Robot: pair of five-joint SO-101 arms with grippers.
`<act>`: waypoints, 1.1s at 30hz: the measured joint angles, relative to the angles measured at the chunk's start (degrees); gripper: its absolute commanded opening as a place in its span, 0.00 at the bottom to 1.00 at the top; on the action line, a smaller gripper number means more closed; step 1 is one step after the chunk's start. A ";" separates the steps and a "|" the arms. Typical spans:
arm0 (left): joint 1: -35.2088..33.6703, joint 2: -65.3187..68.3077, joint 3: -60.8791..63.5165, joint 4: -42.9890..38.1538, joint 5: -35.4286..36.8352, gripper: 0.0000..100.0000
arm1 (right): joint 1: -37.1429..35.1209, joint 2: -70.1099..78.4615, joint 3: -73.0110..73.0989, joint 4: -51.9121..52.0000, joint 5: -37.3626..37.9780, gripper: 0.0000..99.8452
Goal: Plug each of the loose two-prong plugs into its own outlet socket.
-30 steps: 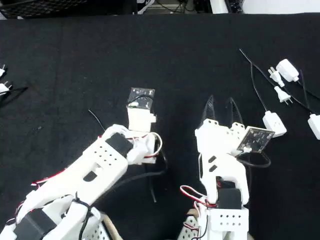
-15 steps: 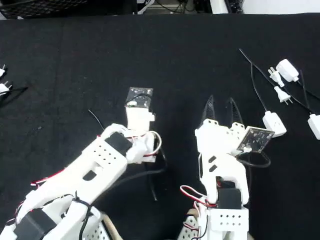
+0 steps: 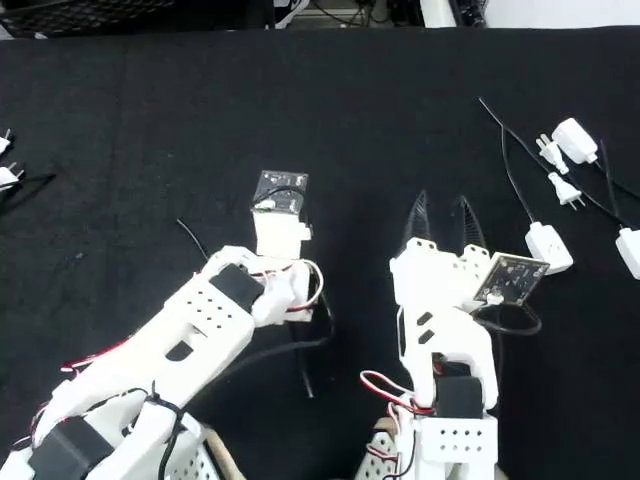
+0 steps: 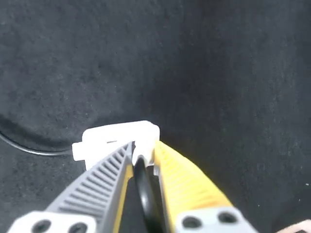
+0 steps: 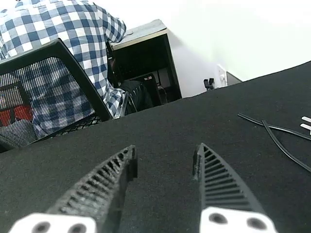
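**Left arm.** The left tool is closed to a narrow gap on a white connector. The grey finger and the yellow finger meet at the connector's near edge, and a small white part of it sits between their tips. The connector lies flat on the black worktop. A thin black cable leaves one end of it and curves away over the cloth. The pictures do not show whether this connector is a plug or a socket. In the high view the arm reaches in from the near left corner, with its wrist camera near the middle of the worktop.

**Right arm.** The right tool is partly open and holds nothing. Its two dark ribbed fingers stand apart above bare cloth, just right of centre and well apart from the left arm's wrist.

**Task items, right side.** Two loose two-prong plugs lie near the right edge, one just beside the other. A white adapter block lies just beside the farther plug. One white socket lies nearer the arms, on a black lead. A second socket lies at the right edge.

**Task items, left side.** Two small white plug ends show at the left edge.
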 measured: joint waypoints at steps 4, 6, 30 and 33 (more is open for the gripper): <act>-0.09 0.00 0.35 0.00 0.18 0.03 | 0.00 0.00 0.00 0.00 0.00 0.20; -0.09 -0.09 1.32 -0.44 0.09 0.03 | 0.00 0.00 0.00 0.00 0.00 0.20; 0.00 -0.35 2.20 -0.70 0.97 0.03 | 0.00 0.00 0.00 0.00 0.00 0.20; 0.00 -0.35 2.29 -0.70 0.97 0.03 | 0.00 0.00 0.00 0.00 0.00 0.20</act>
